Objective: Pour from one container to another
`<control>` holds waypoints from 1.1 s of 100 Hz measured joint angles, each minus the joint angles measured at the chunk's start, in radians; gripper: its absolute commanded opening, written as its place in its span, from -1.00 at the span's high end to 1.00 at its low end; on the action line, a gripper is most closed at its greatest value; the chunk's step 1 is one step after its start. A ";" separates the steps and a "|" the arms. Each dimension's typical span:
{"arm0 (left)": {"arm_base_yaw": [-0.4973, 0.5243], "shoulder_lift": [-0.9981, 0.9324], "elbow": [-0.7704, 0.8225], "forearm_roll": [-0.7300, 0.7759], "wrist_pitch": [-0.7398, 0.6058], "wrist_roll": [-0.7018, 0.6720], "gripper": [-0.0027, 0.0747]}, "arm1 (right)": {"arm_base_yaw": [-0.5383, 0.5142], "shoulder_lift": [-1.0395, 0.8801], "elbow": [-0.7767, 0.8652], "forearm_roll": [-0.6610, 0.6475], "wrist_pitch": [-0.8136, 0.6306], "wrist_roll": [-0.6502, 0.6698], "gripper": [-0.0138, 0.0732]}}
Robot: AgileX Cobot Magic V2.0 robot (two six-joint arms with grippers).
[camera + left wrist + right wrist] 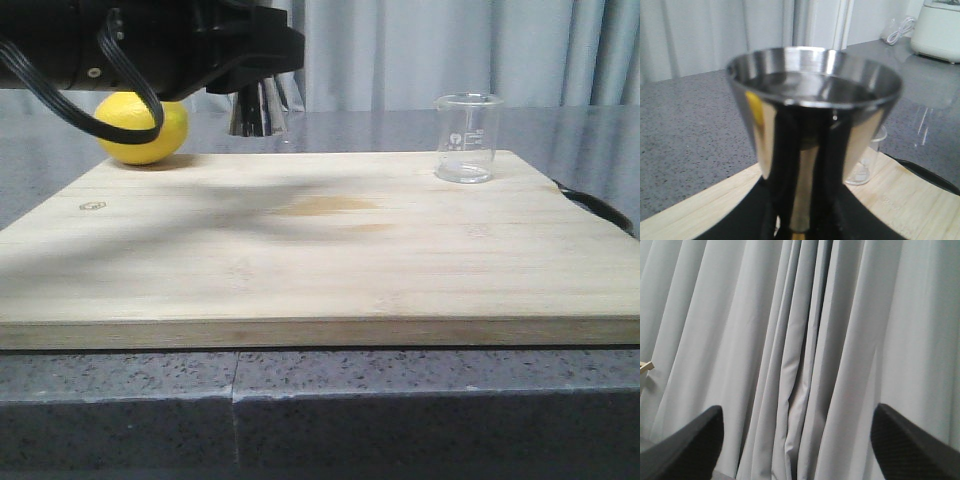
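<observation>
The beaker (467,138) stands upright on the wooden board (300,250), out at about two o'clock, near the far right corner. It looks empty, but the glass is clear and far away, so a little water could be hiding in it. It stands alone, well apart from everything else, so a gripper can come at it with nothing in the way.

The jigger (812,125) is up in the air at about eleven o'clock, and the left gripper (250,70) is grasping it. It is held straight up with its wide mouth on top, so it can catch what gets poured in.

The lemon (143,127) sits at ten o'clock, just inside the board's far edge.

The right gripper (799,450) has its fingers spread wide, holding nothing. It points at the curtain (800,340), away from the bench (320,400).
</observation>
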State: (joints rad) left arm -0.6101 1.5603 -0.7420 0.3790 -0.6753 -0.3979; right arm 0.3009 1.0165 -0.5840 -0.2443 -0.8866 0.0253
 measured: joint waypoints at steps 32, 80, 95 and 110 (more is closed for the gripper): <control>0.024 -0.001 0.080 0.014 -0.020 0.000 0.98 | 0.000 -0.032 0.003 -0.002 0.065 0.000 -0.58; 0.025 -0.002 0.213 -0.025 -0.193 0.033 0.98 | 0.000 -0.032 0.003 -0.002 0.068 0.000 -0.58; 0.025 -0.003 0.213 -0.050 -0.199 0.074 0.98 | 0.000 -0.032 0.003 -0.002 0.070 0.000 -0.58; 0.025 -0.003 0.213 -0.068 -0.203 0.086 0.98 | 0.000 -0.032 0.003 -0.002 0.070 0.000 -0.58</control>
State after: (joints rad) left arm -0.5848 1.5574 -0.5288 0.3111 -0.8783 -0.3121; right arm 0.3009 0.9850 -0.5808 -0.2459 -0.8168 0.0253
